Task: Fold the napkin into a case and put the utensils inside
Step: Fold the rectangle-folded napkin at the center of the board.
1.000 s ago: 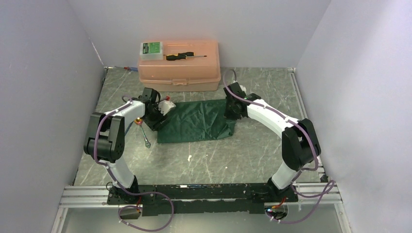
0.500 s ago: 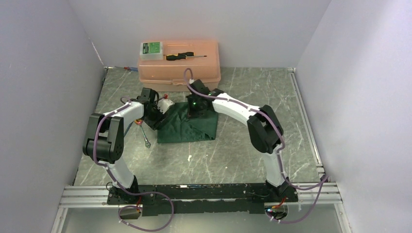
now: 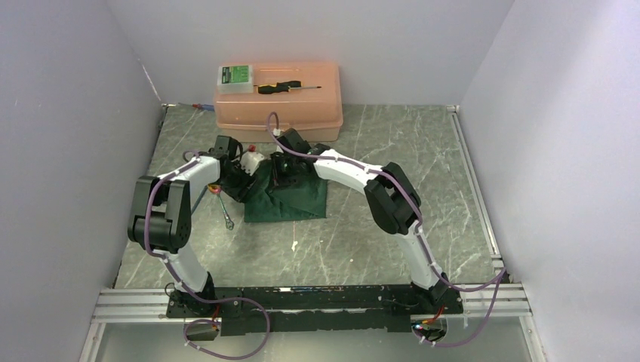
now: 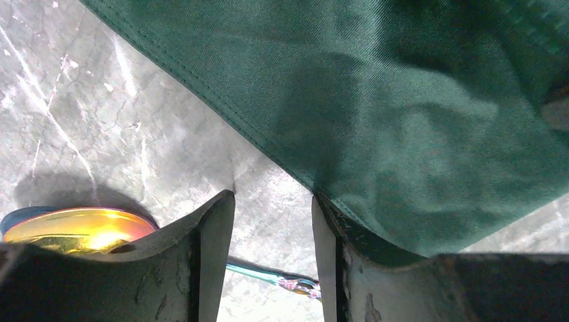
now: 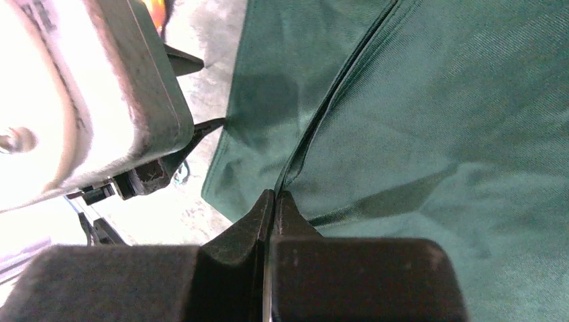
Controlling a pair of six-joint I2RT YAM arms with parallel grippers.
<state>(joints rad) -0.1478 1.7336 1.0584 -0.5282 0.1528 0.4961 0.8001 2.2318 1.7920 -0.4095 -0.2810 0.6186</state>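
Right gripper (image 5: 274, 201) pinching the dark green cloth napkin (image 3: 296, 200); left gripper (image 4: 272, 225) open at the cloth's edge.

The right gripper's two black fingers (image 5: 241, 248) are pressed together on a raised hem of the napkin, which lies doubled over beneath and beyond them. Just beside it, the left gripper has its jaws apart over bare grey marbled table (image 3: 362, 241). The napkin's stitched border runs slantwise ahead of this gripper and meets its right finger (image 4: 325, 251). Outside its left finger, off the cloth, lies a small utensil's shiny gold rounded head (image 4: 74, 228). A thin silver utensil (image 3: 227, 217) lies on the table near this gripper, on its side away from the napkin. Beyond both grippers stands a peach plastic box (image 3: 278, 113), a black-handled screwdriver (image 3: 287, 87) on its lid.
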